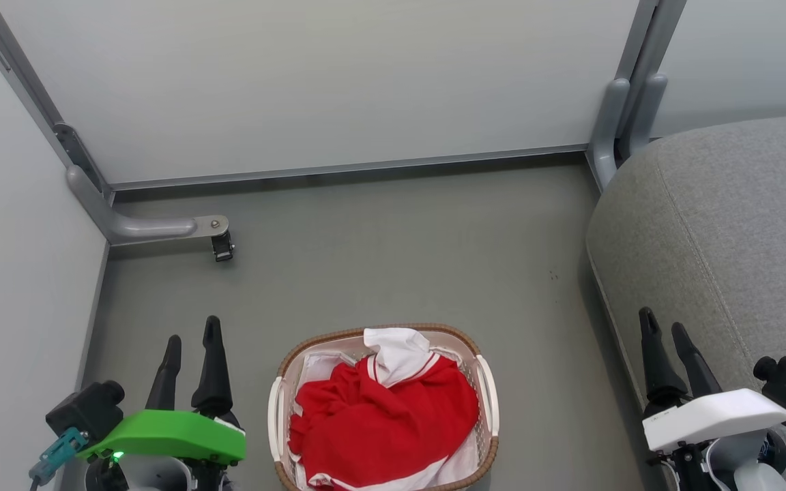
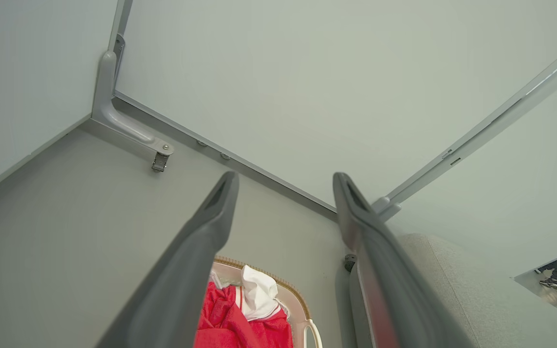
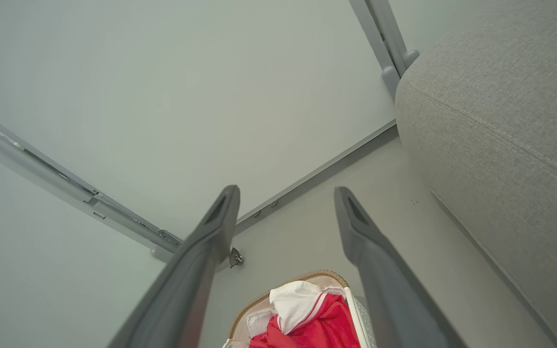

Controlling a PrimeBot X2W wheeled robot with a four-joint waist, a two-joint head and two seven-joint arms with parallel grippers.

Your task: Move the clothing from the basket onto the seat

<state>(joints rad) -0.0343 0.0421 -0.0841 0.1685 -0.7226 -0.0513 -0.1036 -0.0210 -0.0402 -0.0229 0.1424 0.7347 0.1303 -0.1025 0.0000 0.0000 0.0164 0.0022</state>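
Head view: 1 oval laundry basket [image 1: 487,399] with a brown woven-look rim and 2 white handles stands on the grey floor [image 1: 400,245], low in the middle. 1 heap of red and white clothing [image 1: 383,416] fills it, with a white sleeve or panel lying over the far rim; the number of garments in the heap cannot be told. 1 grey sofa seat [image 1: 727,239] is at the right, apart from the basket. 2 claws point forward. The left claw [image 1: 193,331], under a green cover, is left of the basket. The right claw [image 1: 662,320], under a white cover, is at the seat's near edge. On each, the 2 dark fingers stand apart with nothing between them. Pale partition panels [image 1: 325,82] close off the back and left.

Left wrist view: the left claw [image 2: 284,179] is spread and empty. Between its fingers, low down, are the basket [image 2: 285,289] and clothing [image 2: 220,319]. The seat [image 2: 452,280] is lower right.

Right wrist view: the right claw [image 3: 286,191] is spread and empty, pointing at the partition. The basket [image 3: 327,275] with clothing [image 3: 322,324] lies below, and the seat [image 3: 491,111] is on the right.
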